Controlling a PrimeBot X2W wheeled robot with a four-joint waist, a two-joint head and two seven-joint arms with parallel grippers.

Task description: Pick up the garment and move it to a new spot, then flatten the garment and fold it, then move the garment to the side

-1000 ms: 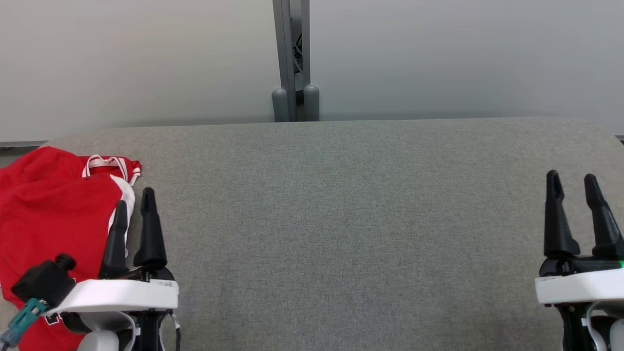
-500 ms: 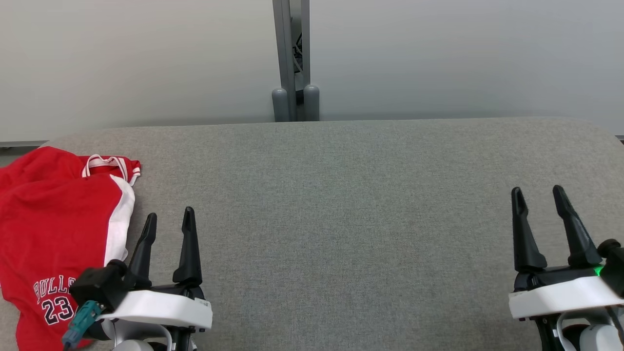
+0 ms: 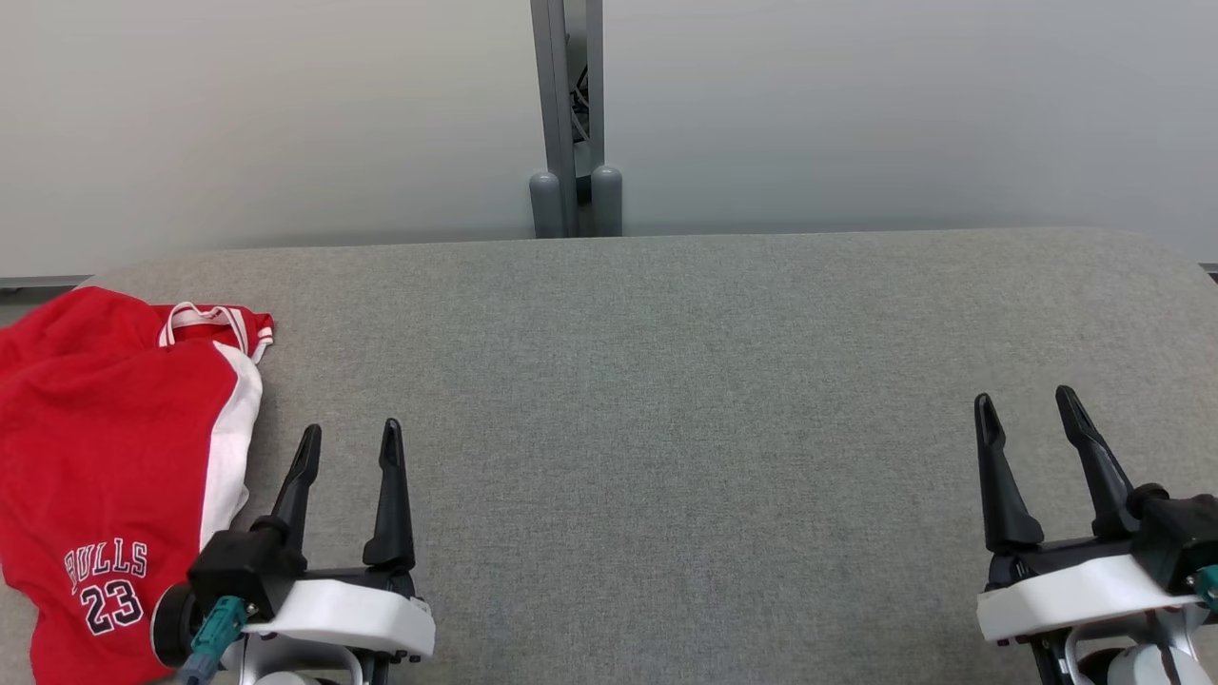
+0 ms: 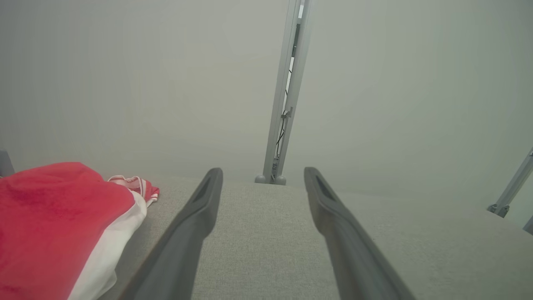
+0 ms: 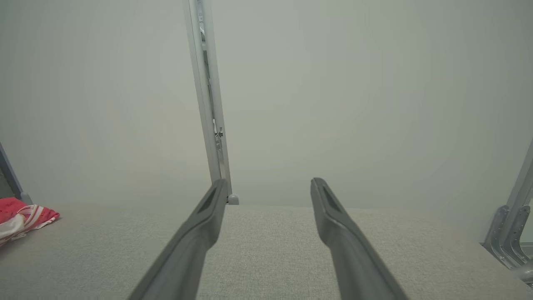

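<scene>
Seemingly finished — the red garment lies folded at the worktop's far left, just beside the left gripper, which like the right gripper has its fingers spread and empty — only staying clear remains.

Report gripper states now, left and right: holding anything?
Left gripper: open, empty, beside the red Bulls garment.
Right gripper: open, empty, above the grey table.
</scene>
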